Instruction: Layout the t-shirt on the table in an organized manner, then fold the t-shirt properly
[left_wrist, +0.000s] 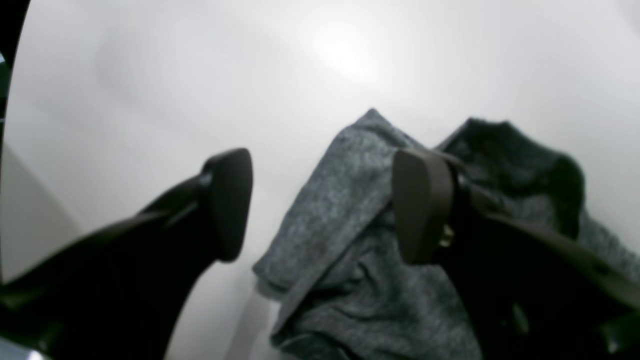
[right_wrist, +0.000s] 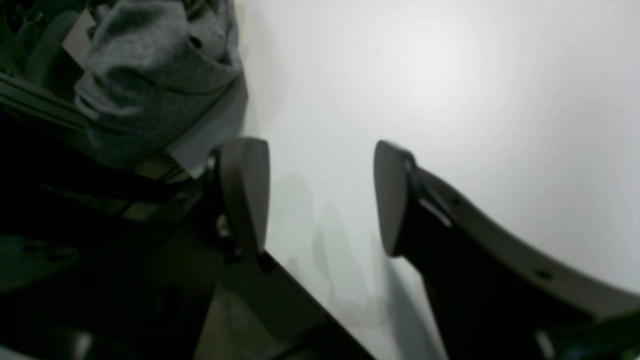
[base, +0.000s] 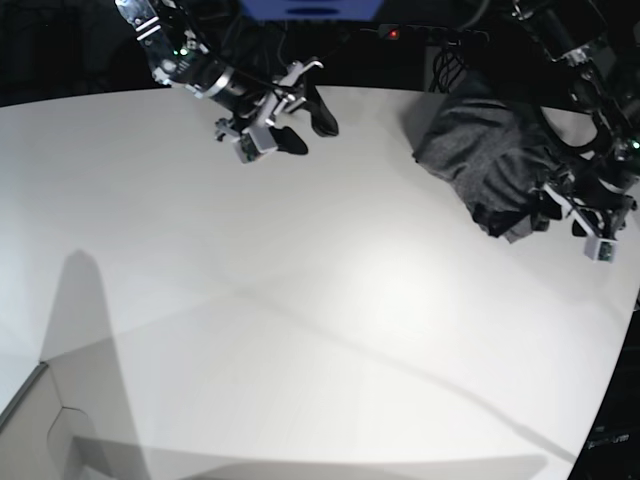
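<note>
The dark-grey t-shirt (base: 480, 160) lies crumpled in a heap at the far right of the white table (base: 300, 300). My left gripper (base: 540, 210) hovers at the heap's near right edge. In the left wrist view the left gripper (left_wrist: 325, 205) is open. One of its fingers (left_wrist: 420, 205) is over the t-shirt (left_wrist: 340, 250), the other is over bare table (left_wrist: 150, 75), and no cloth is pinched. My right gripper (base: 308, 130) hangs open over the far middle of the table, well left of the shirt. The right gripper (right_wrist: 320, 195) is empty, with the t-shirt (right_wrist: 150, 75) bunched at the upper left of that view.
The table's curved far edge (base: 100, 98) runs behind both arms, with dark equipment and cables (base: 440, 40) beyond it. A grey panel (base: 30, 420) sits at the near left corner. Bare white tabletop (right_wrist: 450, 100) spreads in front of the shirt.
</note>
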